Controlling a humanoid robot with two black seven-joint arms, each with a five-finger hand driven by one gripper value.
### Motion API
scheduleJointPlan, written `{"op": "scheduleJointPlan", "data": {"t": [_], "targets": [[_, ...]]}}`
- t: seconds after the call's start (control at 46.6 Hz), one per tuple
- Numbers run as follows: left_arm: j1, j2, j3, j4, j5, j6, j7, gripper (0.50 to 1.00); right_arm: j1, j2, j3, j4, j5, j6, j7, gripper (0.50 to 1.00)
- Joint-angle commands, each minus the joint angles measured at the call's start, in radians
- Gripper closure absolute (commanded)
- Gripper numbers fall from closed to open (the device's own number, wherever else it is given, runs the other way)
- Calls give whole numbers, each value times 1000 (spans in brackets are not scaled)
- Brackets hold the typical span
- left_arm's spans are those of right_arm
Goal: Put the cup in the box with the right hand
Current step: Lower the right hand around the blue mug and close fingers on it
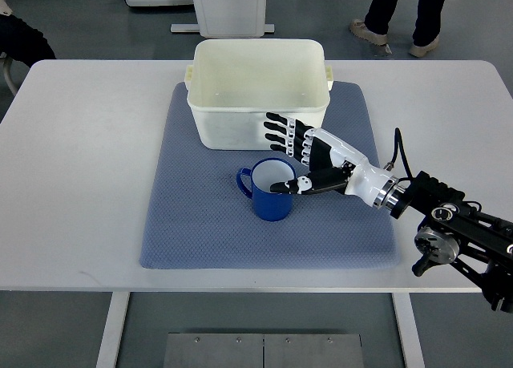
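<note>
1. The box [258,91] is a cream, open-topped plastic tub standing at the far edge of the blue mat [200,224]; its inside shows only bare pale floor and walls.
2. The cup [269,190] is a blue mug with a white interior, upright on the mat just in front of the box's near wall and apart from it. Its handle points to the picture's left. Nothing can be seen in it apart from the tip of the robot's thumb.
3. The right hand [309,161] reaches in from the lower right. Its four black-and-white fingers [282,135] are stretched out flat and spread, lying over the box's near wall beyond the cup, while the thumb points across the cup's right rim. The fingers are apart, not closed round the mug; whether the thumb touches the rim cannot be told.
4. The mat lies on a white table [80,184], which shows bare surface to either side.
5. Beyond the table's far edge stand a white pedestal base [228,7] and a person's legs and shoes [397,19] on the grey floor. A metal plate [260,350] sits below the near edge.
6. No readable writing or brand mark shows on any item.
</note>
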State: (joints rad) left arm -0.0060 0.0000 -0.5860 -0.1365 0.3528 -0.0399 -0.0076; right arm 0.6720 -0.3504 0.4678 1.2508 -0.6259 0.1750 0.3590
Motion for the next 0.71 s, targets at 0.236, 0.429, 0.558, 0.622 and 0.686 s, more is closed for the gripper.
{"op": "scheduleJointPlan", "data": {"t": [0.236, 0.429, 0.558, 0.622, 0.686], "targets": [[1, 0, 0, 0, 0, 0, 0, 500, 1, 42, -6, -60, 3, -3, 0, 500], [0, 0, 0, 0, 0, 0, 0, 500, 3, 48, -5, -74, 3, -3, 15, 500], [0, 0, 0, 0, 0, 0, 0, 500, 1, 53, -5, -88, 3, -3, 54, 500], [0, 0, 0, 0, 0, 0, 0, 500, 1, 60, -1, -102, 5, -5, 60, 500], [1, 0, 0, 0, 0, 0, 0, 500, 1, 65, 0, -109, 5, -5, 60, 500]]}}
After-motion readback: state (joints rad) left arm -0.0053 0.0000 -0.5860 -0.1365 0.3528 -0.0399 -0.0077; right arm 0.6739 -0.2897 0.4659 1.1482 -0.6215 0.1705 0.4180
